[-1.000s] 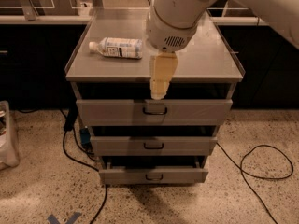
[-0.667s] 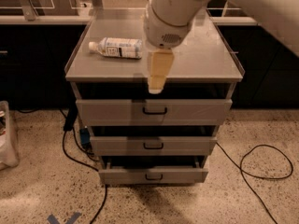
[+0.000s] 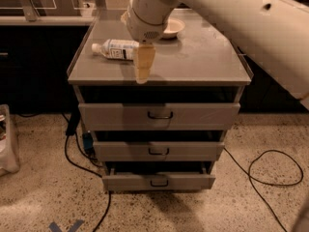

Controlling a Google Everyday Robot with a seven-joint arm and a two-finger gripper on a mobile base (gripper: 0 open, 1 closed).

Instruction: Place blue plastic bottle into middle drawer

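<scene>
Since the frame a moment ago, the tool [image 3: 144, 67] is sitting further left and further back over the table [image 3: 203, 57], and the cream bowl [image 3: 173, 28] that the wrist was covering is now showing. Nearest the camera, dark cables [image 3: 270, 173] are lying on the speckled floor on both sides of the cabinet. Above them the narrow bottom drawer [image 3: 125, 181] is showing, then the middle drawer [image 3: 193, 150] with its small dark loop handle, then the wide top drawer [image 3: 116, 116]; a dark gap is showing above each front. At the table's front edge the tool is pointing down at a slant, its pale tip hanging over the lip left of centre. I cannot tell whether the tool is released or clenched, and nothing is visibly held in it. Just behind it, the blue plastic bottle [image 3: 116, 49] is lying on its side on the table's left half, white cap pointing left, its base end passing behind the tool; whether the two are touching is unclear. Further back, the bowl is resting near the table's rear edge. The thick white arm [image 3: 217, 13] is reaching in from the upper right, sloping up leftward to a round wrist above the bottle's base.
</scene>
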